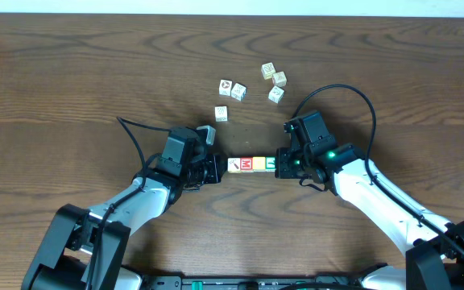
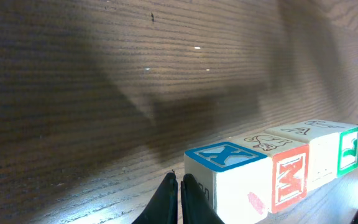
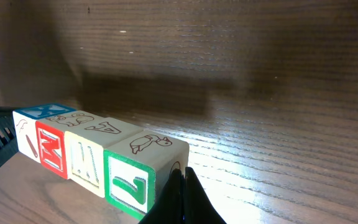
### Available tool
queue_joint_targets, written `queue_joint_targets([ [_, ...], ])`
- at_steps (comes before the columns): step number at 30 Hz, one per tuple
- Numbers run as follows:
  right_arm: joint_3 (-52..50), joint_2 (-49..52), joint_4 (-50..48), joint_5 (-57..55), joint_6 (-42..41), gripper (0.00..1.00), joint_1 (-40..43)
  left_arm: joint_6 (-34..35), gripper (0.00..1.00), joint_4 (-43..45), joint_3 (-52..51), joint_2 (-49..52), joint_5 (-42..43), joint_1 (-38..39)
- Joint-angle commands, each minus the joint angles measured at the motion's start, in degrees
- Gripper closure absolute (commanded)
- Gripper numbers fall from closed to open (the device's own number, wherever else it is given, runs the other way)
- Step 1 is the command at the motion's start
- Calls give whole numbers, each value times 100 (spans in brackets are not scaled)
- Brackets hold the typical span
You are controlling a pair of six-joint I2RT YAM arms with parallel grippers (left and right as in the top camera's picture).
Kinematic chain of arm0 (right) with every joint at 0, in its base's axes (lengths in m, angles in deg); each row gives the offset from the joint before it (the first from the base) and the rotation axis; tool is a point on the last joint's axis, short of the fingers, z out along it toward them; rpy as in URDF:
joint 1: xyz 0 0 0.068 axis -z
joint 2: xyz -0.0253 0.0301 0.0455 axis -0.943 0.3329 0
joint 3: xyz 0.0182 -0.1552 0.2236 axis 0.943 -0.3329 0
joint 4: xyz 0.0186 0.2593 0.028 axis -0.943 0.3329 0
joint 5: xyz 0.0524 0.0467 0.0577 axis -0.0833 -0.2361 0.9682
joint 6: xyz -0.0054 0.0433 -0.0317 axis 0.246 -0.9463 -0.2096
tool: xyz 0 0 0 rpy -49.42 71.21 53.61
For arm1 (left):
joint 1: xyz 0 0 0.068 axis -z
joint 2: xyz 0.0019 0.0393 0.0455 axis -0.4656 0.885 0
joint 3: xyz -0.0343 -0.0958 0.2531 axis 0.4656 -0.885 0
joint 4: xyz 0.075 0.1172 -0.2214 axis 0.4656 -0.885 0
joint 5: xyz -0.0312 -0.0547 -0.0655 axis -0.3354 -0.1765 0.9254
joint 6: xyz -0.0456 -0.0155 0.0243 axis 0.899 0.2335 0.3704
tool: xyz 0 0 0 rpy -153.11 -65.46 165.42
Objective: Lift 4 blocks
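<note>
Left wrist view, row running from 6 o'clock toward 3 o'clock; you can read:
- end block [image 2: 222, 157]: blue X on top
- second block [image 2: 291, 178]: red M on its side
- third block [image 2: 300, 130]: outlined A on top
- fourth block [image 2: 348, 149]: green letter, probably Y

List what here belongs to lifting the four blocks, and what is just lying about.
For the job:
- row of four blocks, side by side
- left claw, shut, at the row's blue-letter end
- right claw, shut, at its green-letter end

Lying about:
- scattered pale cubes, farther back on the table, apart from the row
</note>
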Motion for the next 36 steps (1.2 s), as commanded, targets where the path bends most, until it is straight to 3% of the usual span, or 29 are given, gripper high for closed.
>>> queue_joint_targets([
  [1, 236, -46, -186, 1488, -83, 99, -238, 11, 93, 205, 385, -199, 1187, 251],
  [36, 487, -46, -144, 1427, -81, 99, -175, 13, 93, 205, 588, -243, 1187, 251],
])
